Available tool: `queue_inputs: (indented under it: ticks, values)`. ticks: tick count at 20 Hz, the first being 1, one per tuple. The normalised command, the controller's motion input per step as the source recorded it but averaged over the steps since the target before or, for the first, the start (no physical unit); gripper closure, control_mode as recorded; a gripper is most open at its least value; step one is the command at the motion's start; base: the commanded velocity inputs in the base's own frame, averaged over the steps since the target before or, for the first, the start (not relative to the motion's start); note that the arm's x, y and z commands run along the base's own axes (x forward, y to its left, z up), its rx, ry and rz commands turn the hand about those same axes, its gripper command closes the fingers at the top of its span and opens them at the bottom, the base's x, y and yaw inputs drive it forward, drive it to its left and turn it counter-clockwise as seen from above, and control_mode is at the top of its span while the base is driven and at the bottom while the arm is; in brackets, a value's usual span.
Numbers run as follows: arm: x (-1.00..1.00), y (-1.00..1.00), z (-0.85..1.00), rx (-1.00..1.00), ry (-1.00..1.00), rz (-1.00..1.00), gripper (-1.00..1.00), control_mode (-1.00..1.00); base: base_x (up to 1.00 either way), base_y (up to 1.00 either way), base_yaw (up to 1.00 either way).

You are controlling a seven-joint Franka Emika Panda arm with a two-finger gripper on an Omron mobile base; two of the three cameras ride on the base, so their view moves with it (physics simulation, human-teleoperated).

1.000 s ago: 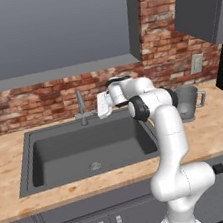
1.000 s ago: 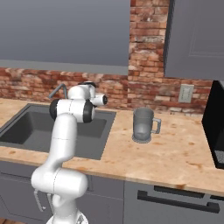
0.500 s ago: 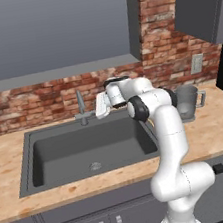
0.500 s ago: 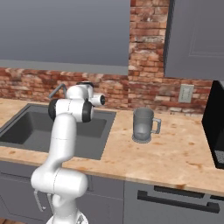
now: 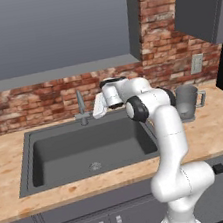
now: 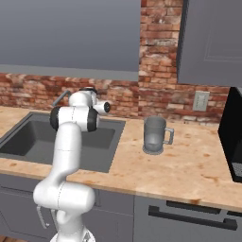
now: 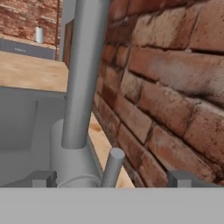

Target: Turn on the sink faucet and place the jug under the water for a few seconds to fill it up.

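The sink faucet (image 5: 81, 107) stands at the back rim of the dark sink (image 5: 45, 159), in front of the brick wall, and no water runs from it. My gripper (image 5: 99, 108) hovers just right of the faucet, open. In the hand view the faucet's spout (image 7: 85, 74) rises from its round base (image 7: 70, 164) very close up. Its small lever (image 7: 113, 165) sticks up between my two spread fingertips (image 7: 43, 178), and nothing is gripped. The grey glass jug (image 5: 187, 102) stands upright on the counter right of the sink, also seen as the jug (image 6: 153, 134) from the right.
A brick wall (image 7: 175, 87) runs right behind the faucet. Dark cabinets hang overhead. A wall outlet (image 6: 201, 100) sits above the counter beyond the jug. A black appliance (image 6: 234, 137) stands at the far right of the wooden counter (image 6: 189, 165).
The hand has crept slightly left toward the faucet; the jaws stay wide. The jug has not moved.
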Motion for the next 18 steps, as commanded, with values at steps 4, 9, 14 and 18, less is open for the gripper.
queue_inputs:
  ticks: [4,9,14,18]
  values:
    - [0.31,0.04,0.00,0.00,0.05,0.00,-1.00,-1.00,0.00,0.00,0.00]
    - [0.29,0.02,0.00,0.00,0.03,0.00,1.00,-1.00,0.00,0.00,0.00]
    - [0.32,0.01,0.00,0.00,0.02,-0.03,1.00,-1.00,0.00,0.00,0.00]
    - [0.27,0.02,0.00,0.00,0.02,-0.08,1.00,-1.00,0.00,0.00,0.00]
